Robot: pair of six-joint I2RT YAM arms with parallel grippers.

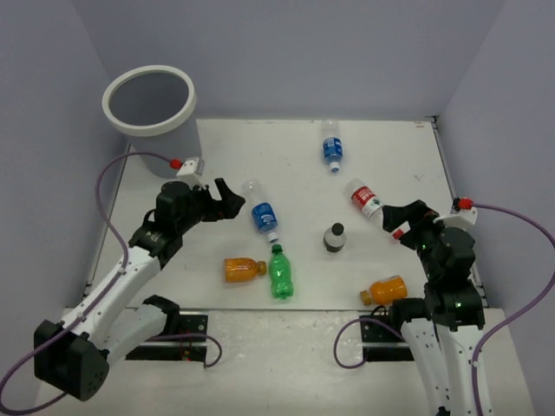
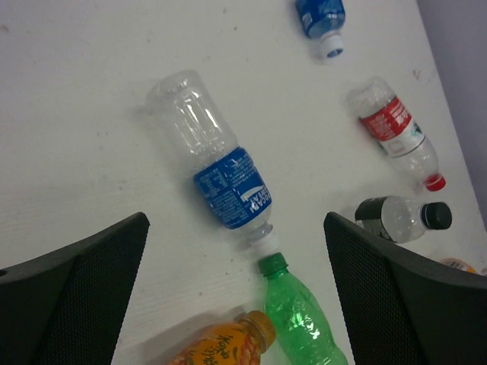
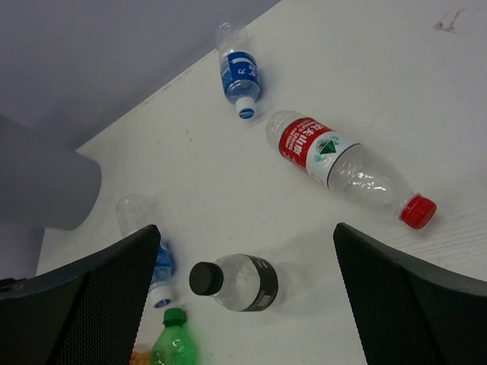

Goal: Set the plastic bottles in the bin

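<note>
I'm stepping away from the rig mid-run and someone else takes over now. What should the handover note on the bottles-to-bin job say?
Left gripper: open, empty, beside the near clear blue-label plastic bottle.
Right gripper: open, empty, next to the clear red-label plastic bottle.
Round white-rimmed plastic bin: far left corner, no bottle visible inside.
Also on the table: far clear blue-label bottle, green bottle, left orange bottle, right orange bottle, dark bottle.
Done: nothing yet.
Left: all seven bottles.
</note>
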